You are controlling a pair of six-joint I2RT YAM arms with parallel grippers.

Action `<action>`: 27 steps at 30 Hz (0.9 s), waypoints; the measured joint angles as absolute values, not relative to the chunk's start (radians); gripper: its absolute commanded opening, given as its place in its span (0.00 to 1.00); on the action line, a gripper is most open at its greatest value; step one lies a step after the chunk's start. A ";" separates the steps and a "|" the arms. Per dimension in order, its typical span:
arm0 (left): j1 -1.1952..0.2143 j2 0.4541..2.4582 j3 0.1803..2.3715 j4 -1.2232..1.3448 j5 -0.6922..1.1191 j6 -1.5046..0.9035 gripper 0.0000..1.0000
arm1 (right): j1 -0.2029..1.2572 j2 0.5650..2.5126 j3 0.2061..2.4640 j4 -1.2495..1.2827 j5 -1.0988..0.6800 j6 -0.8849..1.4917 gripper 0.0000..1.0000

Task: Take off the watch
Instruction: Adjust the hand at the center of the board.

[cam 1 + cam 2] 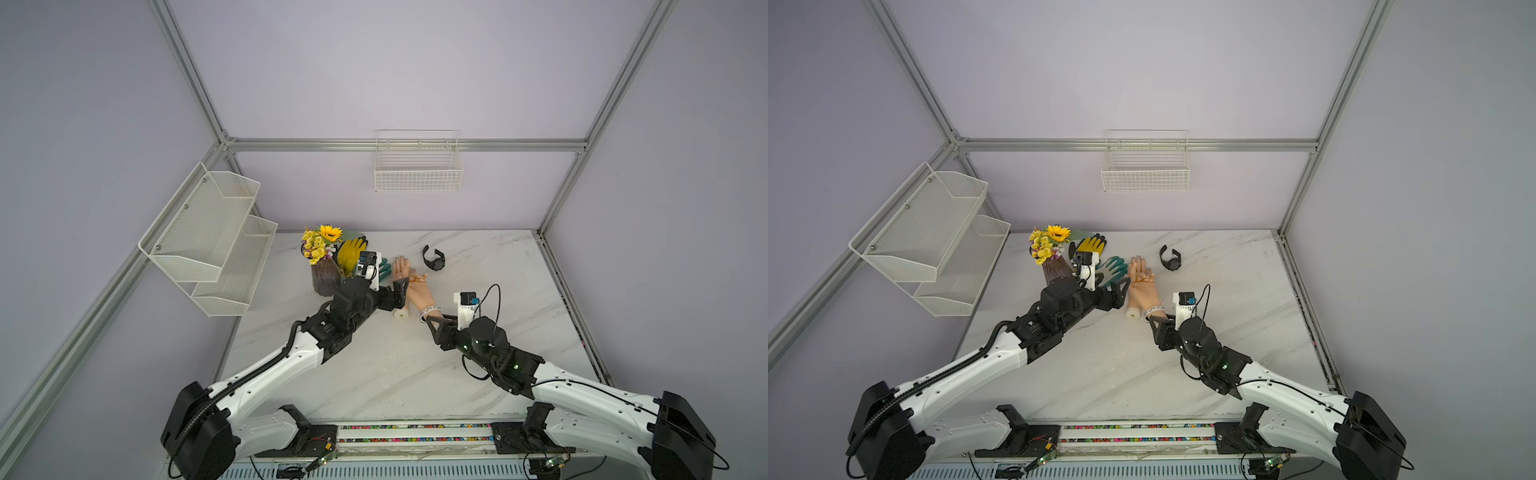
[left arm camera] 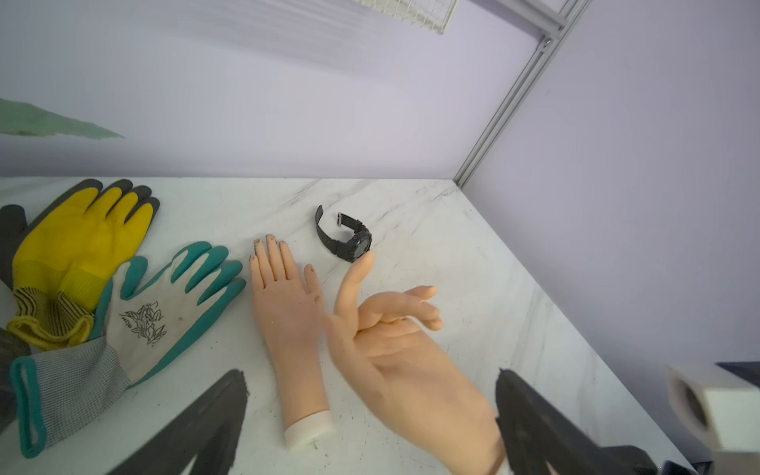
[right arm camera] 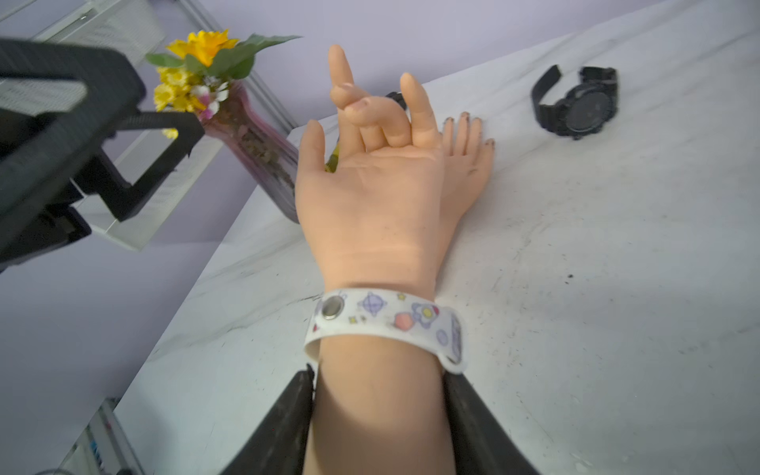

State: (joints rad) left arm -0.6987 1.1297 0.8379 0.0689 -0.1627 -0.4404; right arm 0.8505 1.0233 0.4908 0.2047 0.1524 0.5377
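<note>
Shows the watch (image 1: 433,258) off both wrists, lying unbuckled on the marble surface (image 1: 415,374) toward its far edge, with strap ends apart and the round dark face turned sideways. Places it well apart from both arms, near the fingertips of the flat mannequin hand (image 2: 288,312) but not touching them; appears the same way in both top views.

Clamps the right end effector (image 3: 378,386) on the forearm of the banded mannequin hand (image 3: 370,197), with 1 black finger pressed to each side, just behind the white patterned snap band (image 3: 386,320) around that wrist. Points that hand's palm up, with curled fingers in the air.

Holds the left end effector (image 2: 370,378) released, with its 2 fingers spread wide on either side of the banded mannequin hand, grasping nothing. Cannot tell whether either finger touches the skin.

Sets the flat mannequin hand palm down just beside the banded one. Lines up a teal glove (image 2: 164,304) and a yellow glove (image 2: 78,238) further along, next to a vase (image 1: 324,278) of yellow flowers
</note>
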 measured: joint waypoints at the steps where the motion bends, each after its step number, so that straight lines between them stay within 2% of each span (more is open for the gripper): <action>1: -0.710 1.089 0.819 0.071 -0.176 -0.436 0.94 | 0.855 1.036 0.486 0.224 0.117 0.511 0.04; 7: -0.722 0.935 0.742 -0.021 -0.210 -0.484 0.94 | 0.943 1.243 0.495 0.286 0.000 0.427 0.01; 14: -0.728 0.766 0.620 -0.203 -0.223 -0.663 0.97 | 1.019 1.467 0.533 0.326 -0.032 0.421 0.04; 15: -0.728 0.752 0.604 -0.225 -0.228 -0.683 0.97 | 1.024 1.490 0.544 0.335 -0.033 0.425 0.08; 19: -0.729 0.713 0.551 -0.328 -0.250 -0.754 0.97 | 1.046 1.563 0.574 0.372 -0.031 0.448 0.40; 21: -0.729 0.706 0.540 -0.360 -0.248 -0.774 0.95 | 1.054 1.564 0.573 0.373 -0.025 0.460 0.53; 26: -0.729 0.719 0.539 -0.383 -0.184 -0.757 0.89 | 1.062 1.484 0.569 0.368 0.001 0.492 0.88; 27: -0.730 0.727 0.539 -0.382 -0.170 -0.746 0.88 | 1.063 1.452 0.569 0.367 0.011 0.496 0.93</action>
